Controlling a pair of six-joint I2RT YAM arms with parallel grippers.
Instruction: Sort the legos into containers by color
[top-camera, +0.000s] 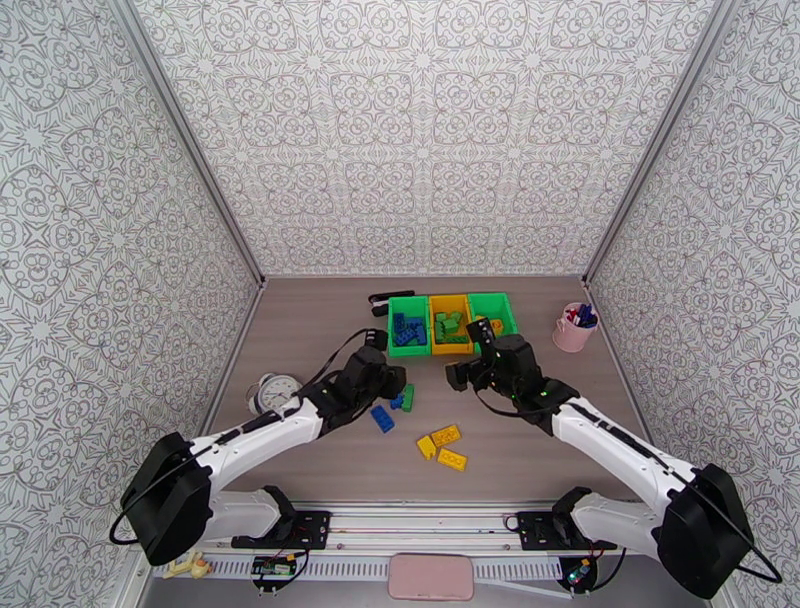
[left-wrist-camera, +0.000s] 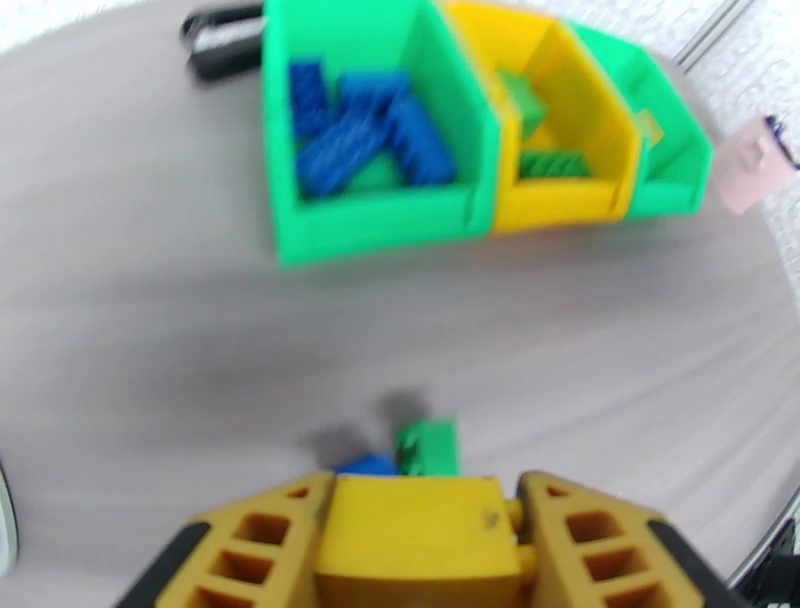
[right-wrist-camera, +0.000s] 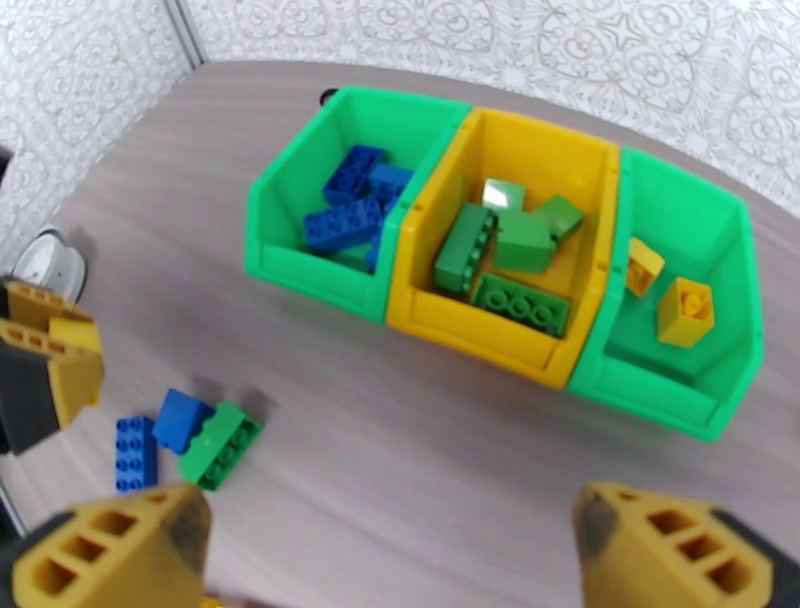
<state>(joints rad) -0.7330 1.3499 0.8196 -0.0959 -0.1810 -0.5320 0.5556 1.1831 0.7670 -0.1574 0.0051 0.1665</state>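
This is a robotics lab test cell, not a lived-in room. Patterned walls (top-camera: 420, 130) box in the wood-grain surface (top-camera: 320, 330) at 9, 12 and 3 o'clock, joined by bare aluminium posts (top-camera: 190, 140). At 6 o'clock two robot arms, left (top-camera: 260, 440) and right (top-camera: 610, 445), are bolted to a metal rail (top-camera: 420, 520) with loose cables and an exposed circuit board (top-camera: 272, 567). Staged props sit about: bins (top-camera: 449, 298) at 12 o'clock, a pink cup (top-camera: 574, 328) at 2, a small clock (top-camera: 272, 392) at 9.
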